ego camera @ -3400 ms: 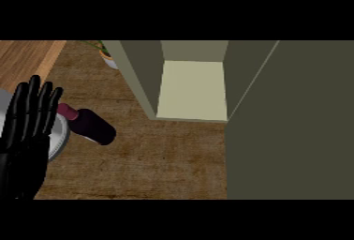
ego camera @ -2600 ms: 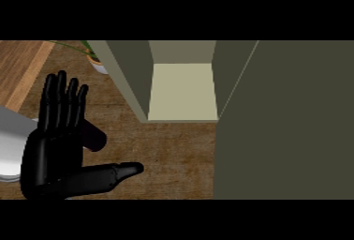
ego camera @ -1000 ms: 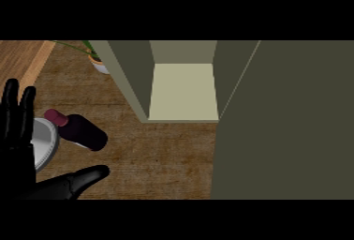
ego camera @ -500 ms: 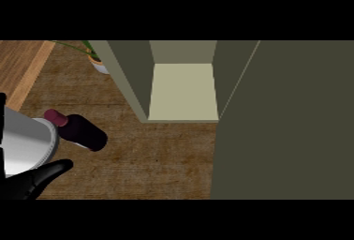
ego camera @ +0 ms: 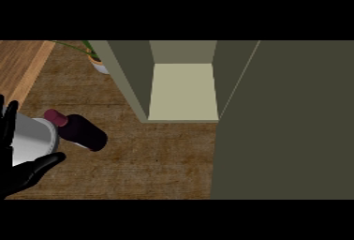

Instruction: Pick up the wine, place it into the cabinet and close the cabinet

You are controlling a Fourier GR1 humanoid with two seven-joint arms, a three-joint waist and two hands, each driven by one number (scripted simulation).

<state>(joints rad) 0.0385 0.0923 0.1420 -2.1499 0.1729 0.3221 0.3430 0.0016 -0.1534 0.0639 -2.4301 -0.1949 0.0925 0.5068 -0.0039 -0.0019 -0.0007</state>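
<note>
**Item 1.** Counter top (ego camera: 159, 159): brown, mottled, with a rough woven-looking grain. It carries every item below.

**Item 2.** Potted plant: small white pot (ego camera: 101, 67) standing upright near the counter's far-left corner. Thin green leaves (ego camera: 88, 47) rise from it and arch towards the far edge. The pot's right side is hidden.

**Item 3.** Wood-grain strip (ego camera: 21, 65): lighter orange-brown boards with a lengthwise grain. It runs along the counter's left edge from the far-left corner and narrows towards the near side. Whether it is level with the counter top cannot be told.

**Item 4.** Pale grey rounded object (ego camera: 33, 140): smooth and shaded darker on its right flank, at the counter's left edge and well apart from the plant. Partly hidden; its kind cannot be told.
</note>
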